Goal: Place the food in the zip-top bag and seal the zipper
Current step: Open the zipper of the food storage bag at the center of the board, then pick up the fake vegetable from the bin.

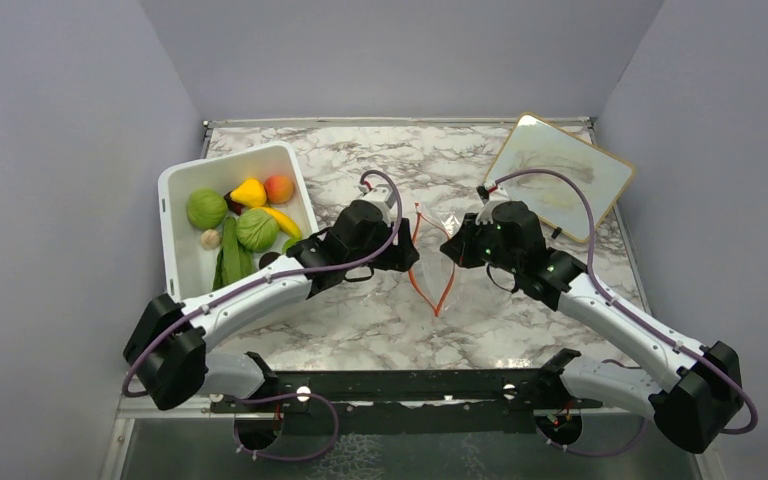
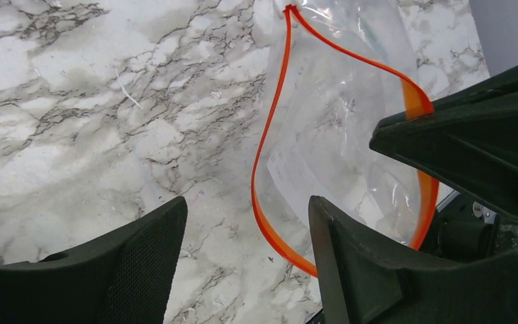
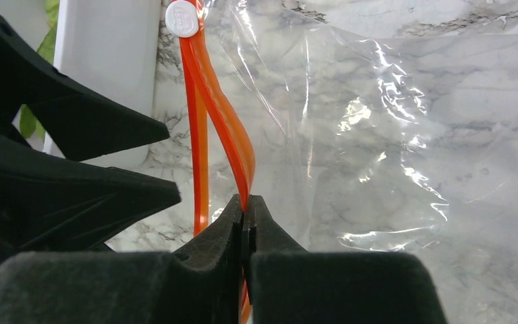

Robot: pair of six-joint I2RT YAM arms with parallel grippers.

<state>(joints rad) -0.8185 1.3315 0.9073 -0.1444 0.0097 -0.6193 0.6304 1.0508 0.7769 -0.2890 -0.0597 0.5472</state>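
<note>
**Bag mouth gaping, R pinching one lip, L free for loading**

The bag [image 1: 460,285] is hanging over mid-table btw. the two grippers, its mouth turning upward. The zipper [image 3: 226,128] is bowing apart into an open loop, and no food is showing inside the film. The R gripper [image 3: 244,209] is pinching one lip of the zipper, jaws pressed together on the strip. The L gripper [image 2: 245,202] is standing spread just beside the other lip, gripping nothing. The food [image 1: 245,215] is all sitting in the tub [image 1: 175,260] at the left, well apart from the bag.

Step in hand, as I'm judging it: getting the mouth open for loading. To do it well:
- R should be holding its lip up & steady, w/o twisting.
- L should be taking a small piece first, approx. from above.
- L should be dropping it deep past the strip so nothing is fouling the seal later.
- The thin film is prob. going to collapse or slide if tugged.

The table [image 1: 380,320] is looking glossy & slick, marble pattern. A framed board [image 1: 560,175] is lying at the far right. Plain lilac walls [image 1: 60,150] are closing in three sides.
</note>
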